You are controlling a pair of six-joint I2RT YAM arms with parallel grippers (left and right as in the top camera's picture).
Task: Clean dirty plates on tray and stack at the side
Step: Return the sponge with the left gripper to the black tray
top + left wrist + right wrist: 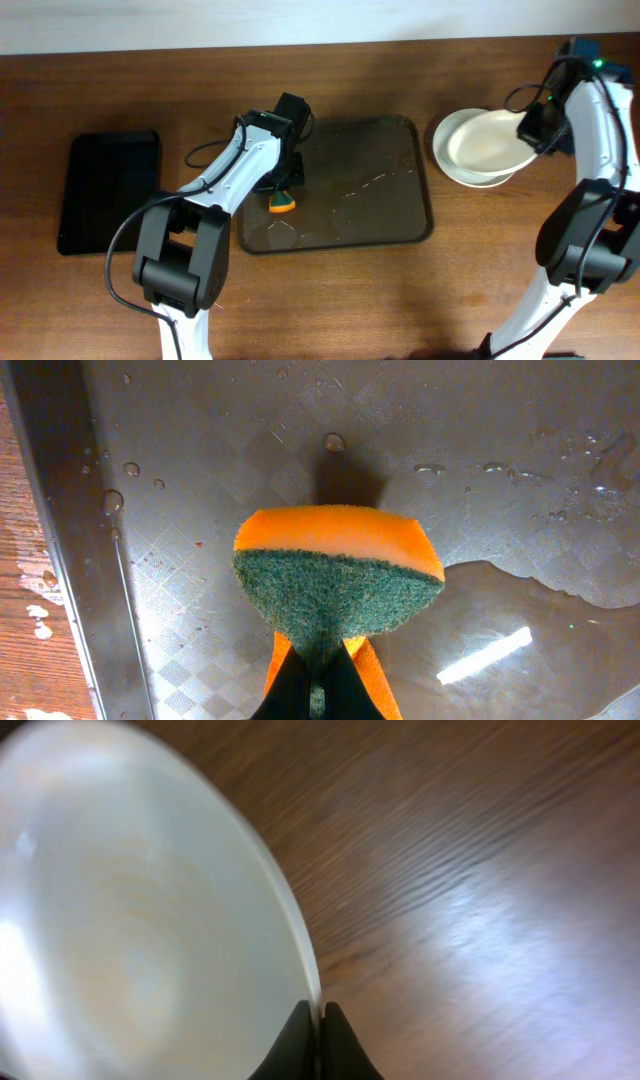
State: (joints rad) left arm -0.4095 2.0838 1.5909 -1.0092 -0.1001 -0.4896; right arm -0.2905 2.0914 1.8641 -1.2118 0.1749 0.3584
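Observation:
The dark brown tray lies mid-table, wet, with no plate on it; its wet floor fills the left wrist view. My left gripper is shut on an orange and green sponge over the tray's left part; the sponge is in the middle of the left wrist view, held between the fingers. White plates are stacked on the table right of the tray. My right gripper is shut on the rim of the top plate, which is tilted. In the right wrist view the fingers pinch that plate's edge.
A smaller black tray lies at the far left. Water pools and drops lie on the brown tray's floor. Bare wooden table runs along the front.

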